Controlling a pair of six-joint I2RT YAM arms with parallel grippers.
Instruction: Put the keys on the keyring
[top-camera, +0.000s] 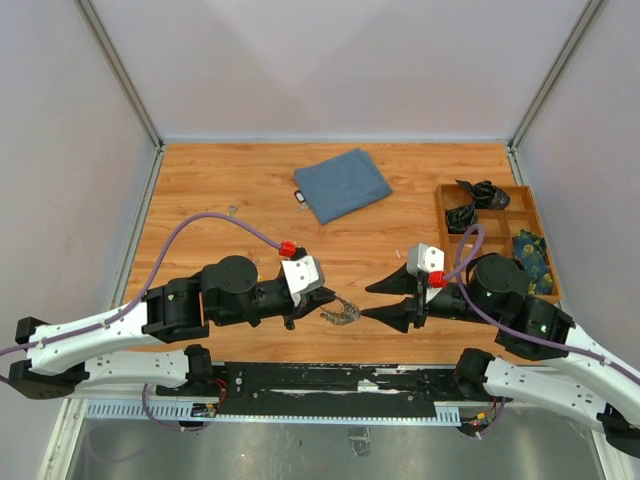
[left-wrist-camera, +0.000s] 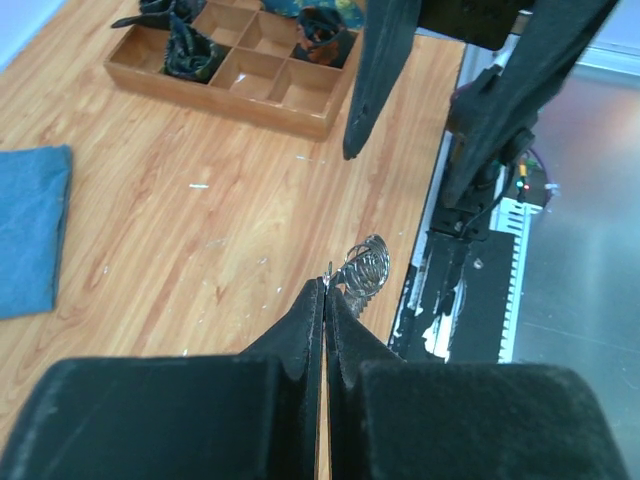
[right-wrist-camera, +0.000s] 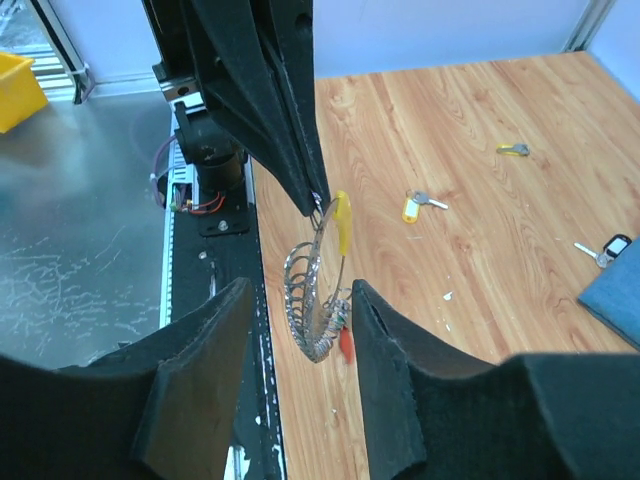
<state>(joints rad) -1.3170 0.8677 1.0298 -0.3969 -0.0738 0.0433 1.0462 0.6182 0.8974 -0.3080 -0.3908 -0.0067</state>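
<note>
The left jaws are clamped tight on the top of the thin, ridged grey metal keyring (right-wrist-camera: 296, 305), which hangs over the near edge of the wooden worktop (top-camera: 220, 180) carrying a yellow-headed key (right-wrist-camera: 342, 222) and a red-tagged key (right-wrist-camera: 345, 345). The right jaws stand wide, just beside the ring. Farther out lie 3 loose keys, among them a yellow-tagged key (right-wrist-camera: 412, 207) and a black-tagged key (right-wrist-camera: 608, 247) beside a folded blue cloth (top-camera: 342, 183).
</note>
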